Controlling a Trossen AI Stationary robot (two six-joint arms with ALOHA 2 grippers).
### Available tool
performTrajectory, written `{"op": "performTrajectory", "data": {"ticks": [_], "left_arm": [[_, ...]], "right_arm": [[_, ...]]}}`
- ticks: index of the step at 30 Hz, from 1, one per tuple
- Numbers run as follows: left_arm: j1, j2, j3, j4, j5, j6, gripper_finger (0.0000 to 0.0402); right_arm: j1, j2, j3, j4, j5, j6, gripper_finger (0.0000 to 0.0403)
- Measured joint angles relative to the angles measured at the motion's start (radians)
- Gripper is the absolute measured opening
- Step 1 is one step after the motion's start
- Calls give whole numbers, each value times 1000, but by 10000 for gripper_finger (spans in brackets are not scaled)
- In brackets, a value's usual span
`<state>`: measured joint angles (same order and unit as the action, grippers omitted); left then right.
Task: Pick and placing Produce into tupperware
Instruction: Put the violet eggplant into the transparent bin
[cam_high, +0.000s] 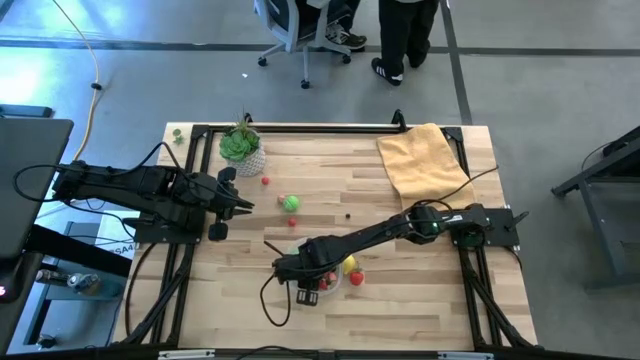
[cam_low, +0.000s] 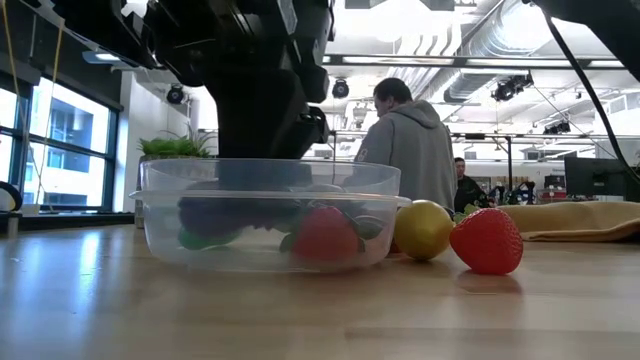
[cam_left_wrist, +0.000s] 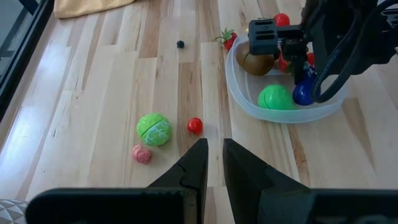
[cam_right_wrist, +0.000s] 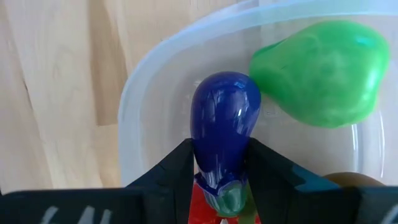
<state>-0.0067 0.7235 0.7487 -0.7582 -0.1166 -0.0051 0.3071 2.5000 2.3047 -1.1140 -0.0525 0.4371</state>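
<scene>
The clear tupperware (cam_low: 270, 215) stands on the wooden table near its front middle; it also shows in the high view (cam_high: 336, 284). Inside lie a green piece (cam_right_wrist: 323, 74) and a brown kiwi (cam_left_wrist: 255, 62). My right gripper (cam_right_wrist: 221, 152) is over the tub, shut on a purple eggplant (cam_right_wrist: 224, 118). A yellow lemon (cam_low: 422, 230) and a red strawberry (cam_low: 487, 240) lie on the table just right of the tub. My left gripper (cam_left_wrist: 214, 155) is shut and empty at the table's left (cam_high: 245, 205). My right gripper pinches the eggplant between its two fingers at the stem end (cam_right_wrist: 214, 171), one finger on each side. The fingers lie along the eggplant. Its rounded end points away from the gripper, inside the tub's rim (cam_right_wrist: 143, 81) beside the green piece. Whether it touches the bottom I cannot tell.
On the table's left half lie a green cabbage (cam_left_wrist: 153, 129), a red berry (cam_left_wrist: 194, 126), a pink piece (cam_left_wrist: 142, 154) and a small dark ball (cam_left_wrist: 180, 44). A potted plant (cam_high: 241, 145) stands at the far left, a yellow cloth (cam_high: 424, 160) at the far right. People stand beyond the table.
</scene>
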Motion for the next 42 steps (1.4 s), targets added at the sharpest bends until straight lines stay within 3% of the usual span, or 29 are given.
{"op": "performTrajectory", "data": {"ticks": [15,30,42], "left_arm": [[0,0,0,0,0,0,40],[0,0,0,0,0,0,40],[0,0,0,0,0,0,40]], "right_arm": [[2,0,0,15,-4,7,186],[54,0,0,93,-8,6,188],[61,0,1,184,-62,-99,189]]}}
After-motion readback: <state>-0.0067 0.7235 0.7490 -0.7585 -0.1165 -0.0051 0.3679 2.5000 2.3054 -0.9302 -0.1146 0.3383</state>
